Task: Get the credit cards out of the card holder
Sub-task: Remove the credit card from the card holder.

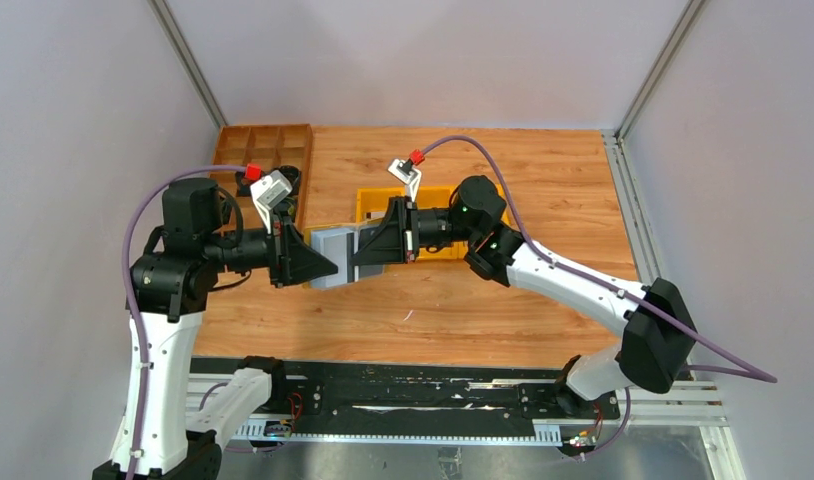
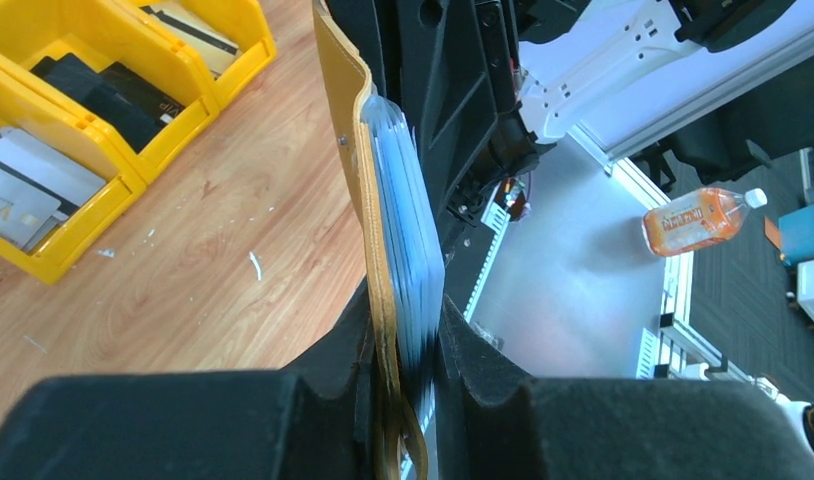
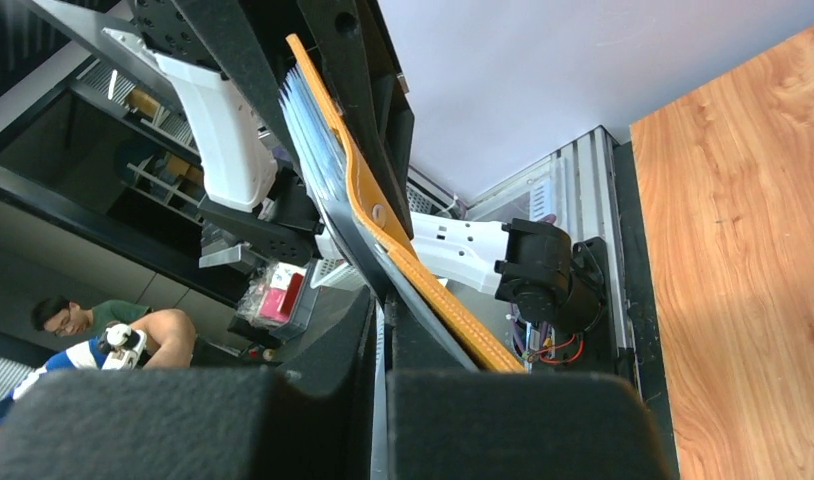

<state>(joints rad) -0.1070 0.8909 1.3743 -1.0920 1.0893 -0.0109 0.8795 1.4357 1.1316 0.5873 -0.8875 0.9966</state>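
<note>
The mustard-yellow card holder (image 1: 333, 256) hangs open above the table's middle, its silvery-grey pleats (image 2: 408, 230) fanned beside the leather cover (image 2: 355, 150). My left gripper (image 2: 408, 390) is shut on the holder's lower end; it shows from above too, left gripper (image 1: 318, 264). From the right, my right gripper (image 1: 360, 252) meets the holder's open side. In the right wrist view the right gripper (image 3: 382, 335) has its jaws almost together on a thin pale credit card (image 3: 380, 420) edge, next to the holder's cover (image 3: 383, 228). Other credit cards (image 2: 28, 185) lie in yellow bins.
Yellow plastic bins (image 1: 369, 200) stand behind the right arm; in the left wrist view those bins (image 2: 133, 165) hold black and white cards. A brown compartment tray (image 1: 263, 150) sits at the back left. An orange bottle (image 2: 698, 220) lies off the table.
</note>
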